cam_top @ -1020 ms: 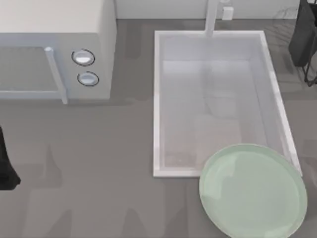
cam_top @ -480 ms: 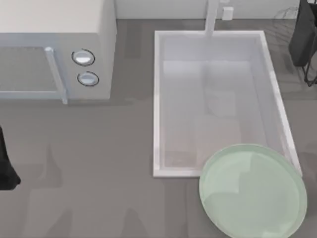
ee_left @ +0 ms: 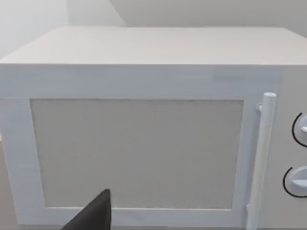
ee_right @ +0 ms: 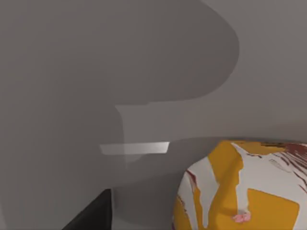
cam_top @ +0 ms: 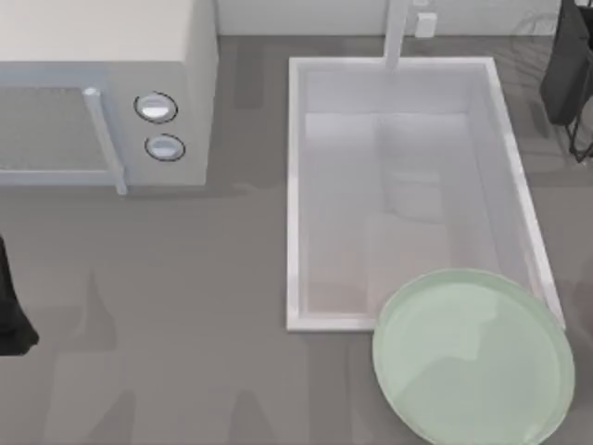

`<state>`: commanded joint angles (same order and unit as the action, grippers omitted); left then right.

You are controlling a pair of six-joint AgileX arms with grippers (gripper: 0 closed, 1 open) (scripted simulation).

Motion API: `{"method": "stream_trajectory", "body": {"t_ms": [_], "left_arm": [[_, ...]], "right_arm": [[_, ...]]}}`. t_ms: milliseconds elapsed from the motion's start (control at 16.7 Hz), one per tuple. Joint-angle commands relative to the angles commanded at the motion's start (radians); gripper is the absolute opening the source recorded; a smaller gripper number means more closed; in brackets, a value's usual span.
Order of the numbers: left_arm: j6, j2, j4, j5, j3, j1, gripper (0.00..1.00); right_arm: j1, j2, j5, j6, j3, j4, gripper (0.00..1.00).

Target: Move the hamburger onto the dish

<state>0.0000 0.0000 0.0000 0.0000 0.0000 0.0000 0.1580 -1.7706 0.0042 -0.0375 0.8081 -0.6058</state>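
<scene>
Our right gripper (ee_right: 91, 215) sits just beside the hamburger (ee_right: 240, 187), lined up for pickup; can't tell if jaws are apart. Dish (cam_top: 473, 357) waits bare by the sink (cam_top: 295, 185); left arm parked facing the microwave (ee_left: 144, 134).

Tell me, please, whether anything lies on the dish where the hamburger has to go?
Nothing visible does: the dish is bare in the top view, beside the sink. The hamburger shows close in the right wrist view.
</scene>
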Motion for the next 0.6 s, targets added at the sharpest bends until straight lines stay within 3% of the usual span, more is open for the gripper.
{"method": "stream_trajectory", "body": {"t_ms": [120,600], "left_arm": [[0.0,0.0,0.0,0.0,0.0,0.0,1.0],[0.0,0.0,0.0,0.0,0.0,0.0,1.0]], "right_arm": [[0.0,0.0,0.0,0.0,0.0,0.0,1.0],[0.0,0.0,0.0,0.0,0.0,0.0,0.4]]}}
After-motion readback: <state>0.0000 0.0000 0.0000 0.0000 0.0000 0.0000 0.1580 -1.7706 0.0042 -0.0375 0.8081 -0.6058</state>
